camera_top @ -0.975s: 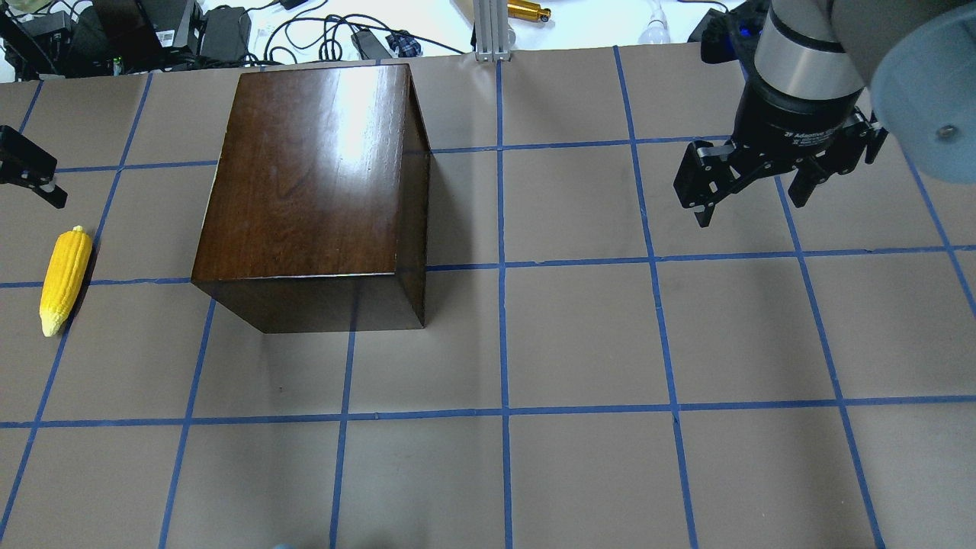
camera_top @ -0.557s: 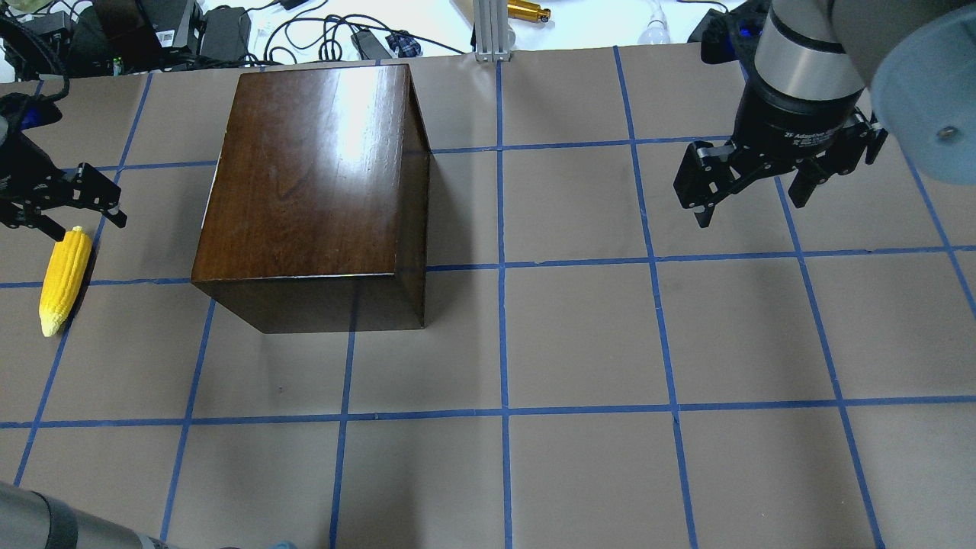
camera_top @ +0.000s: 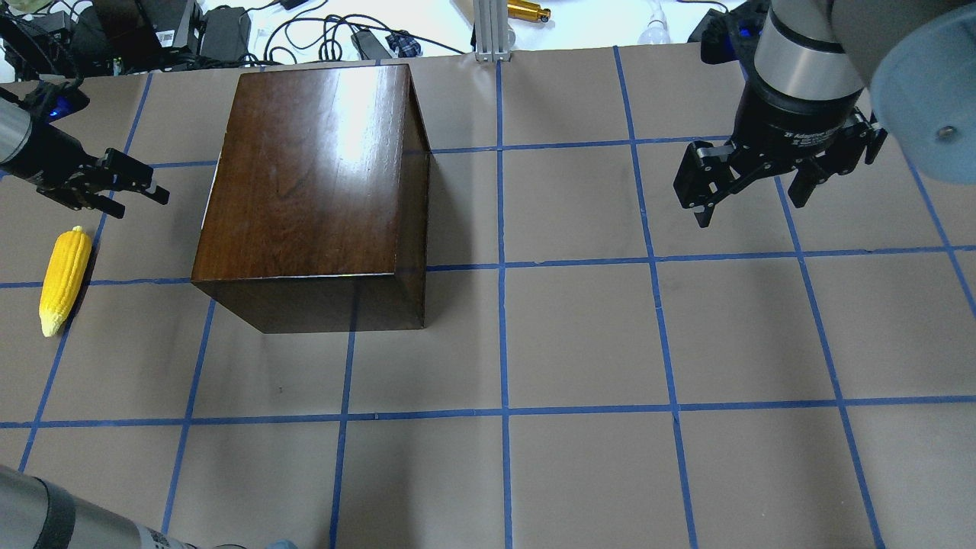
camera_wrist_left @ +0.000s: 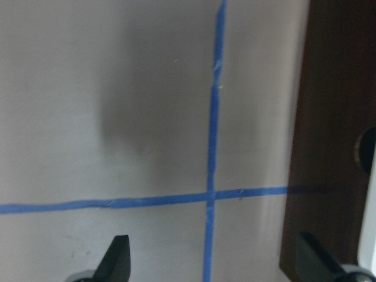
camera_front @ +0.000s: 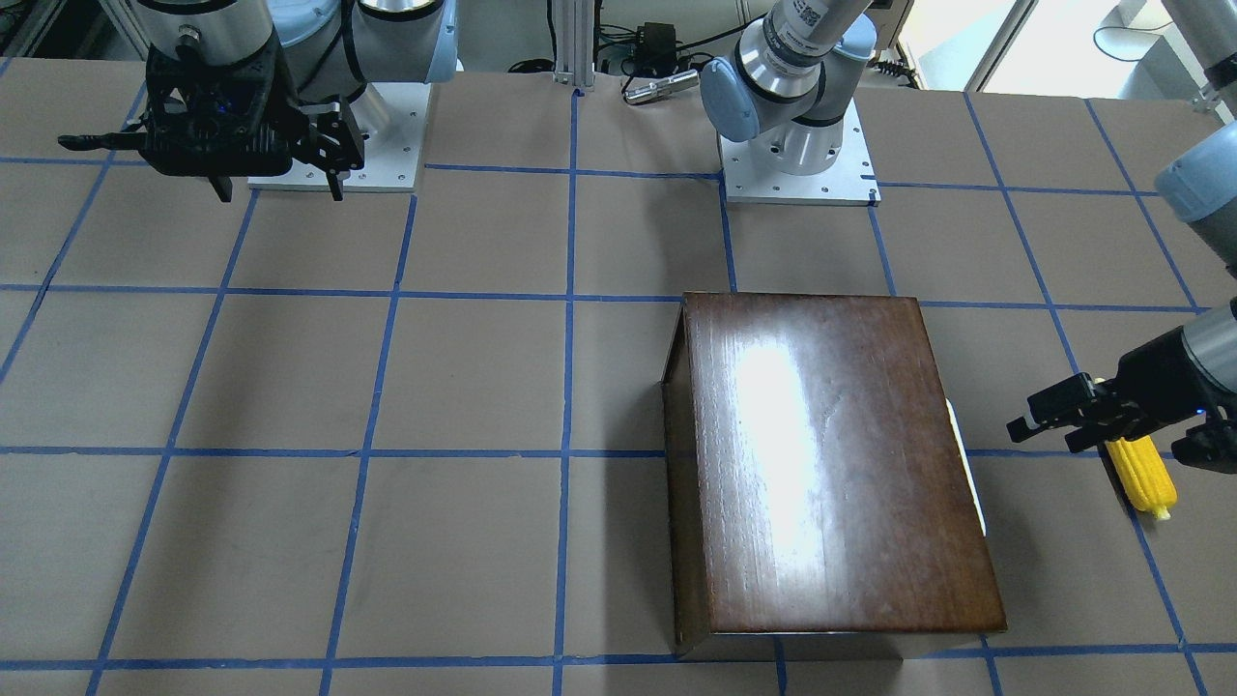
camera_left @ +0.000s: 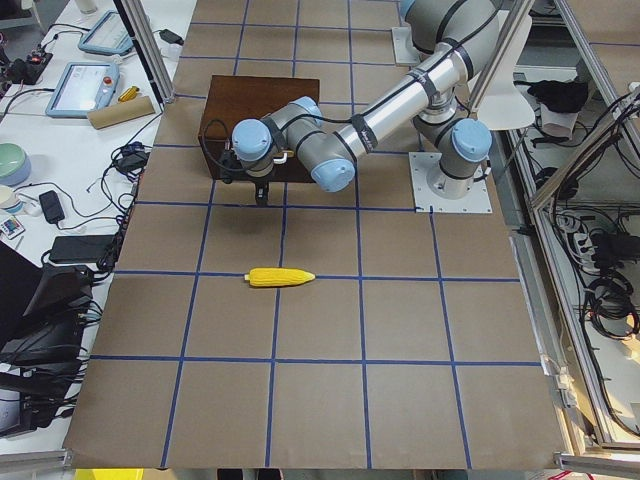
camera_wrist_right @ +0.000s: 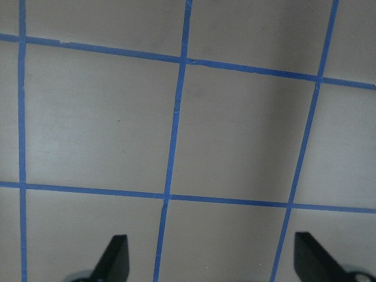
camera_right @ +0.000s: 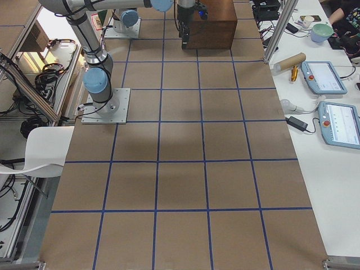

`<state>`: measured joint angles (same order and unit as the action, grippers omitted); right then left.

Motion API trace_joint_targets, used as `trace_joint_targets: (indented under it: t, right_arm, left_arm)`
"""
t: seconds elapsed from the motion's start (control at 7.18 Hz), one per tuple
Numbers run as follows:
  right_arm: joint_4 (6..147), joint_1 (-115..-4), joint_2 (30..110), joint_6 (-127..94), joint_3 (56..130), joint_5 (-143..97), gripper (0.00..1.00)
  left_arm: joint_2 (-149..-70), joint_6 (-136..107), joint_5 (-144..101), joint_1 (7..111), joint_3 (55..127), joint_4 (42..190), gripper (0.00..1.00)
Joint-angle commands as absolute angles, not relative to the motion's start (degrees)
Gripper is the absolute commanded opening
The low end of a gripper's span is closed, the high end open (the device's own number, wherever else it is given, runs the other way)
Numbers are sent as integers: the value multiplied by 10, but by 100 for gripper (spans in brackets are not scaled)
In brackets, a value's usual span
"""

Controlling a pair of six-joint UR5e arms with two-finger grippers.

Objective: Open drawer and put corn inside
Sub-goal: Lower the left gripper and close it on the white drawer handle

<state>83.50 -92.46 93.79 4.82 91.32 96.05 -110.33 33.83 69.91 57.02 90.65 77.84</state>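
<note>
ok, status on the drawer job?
Left gripper open, empty, facing the drawer front. Right gripper open, parked over table. Drawer looks shut; corn on table beside box, ungrasped. Nothing blocking.

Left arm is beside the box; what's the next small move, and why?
Probably ease the left gripper toward the drawer front on the box's side and line up with it. The gripper is open and empty, the drawer looks shut, and the corn lies on the table.

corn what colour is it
The corn is bright yellow with a pale stub end, clearest in the overhead view.
</note>
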Motion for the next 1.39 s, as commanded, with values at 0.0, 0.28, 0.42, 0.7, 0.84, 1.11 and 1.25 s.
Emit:
trace_joint_targets:
  t: [0.0, 0.28, 0.42, 0.7, 0.84, 1.11, 1.25]
  right_arm:
    - [835, -925, 938, 47, 913, 961, 100]
    - [835, -925, 939, 48, 913, 960, 100]
    - [835, -925, 939, 47, 913, 961, 100]
    - [835, -925, 938, 48, 913, 961, 100]
    - [835, -925, 938, 47, 913, 961, 100]
    - [835, -925, 939, 48, 913, 961, 100]
    - [835, -925, 938, 47, 913, 961, 100]
  left_arm:
    - [-1107, 345, 665, 577, 914, 780, 100]
    - [-1118, 345, 665, 585, 914, 779, 100]
    - [-1121, 339, 665, 598, 910, 777, 100]
    - [-1128, 339, 665, 602, 908, 776, 100]
    - [-1132, 339, 665, 603, 909, 776, 100]
    - [-1139, 339, 665, 603, 910, 776, 100]
    - [-1143, 340, 665, 603, 912, 773, 100]
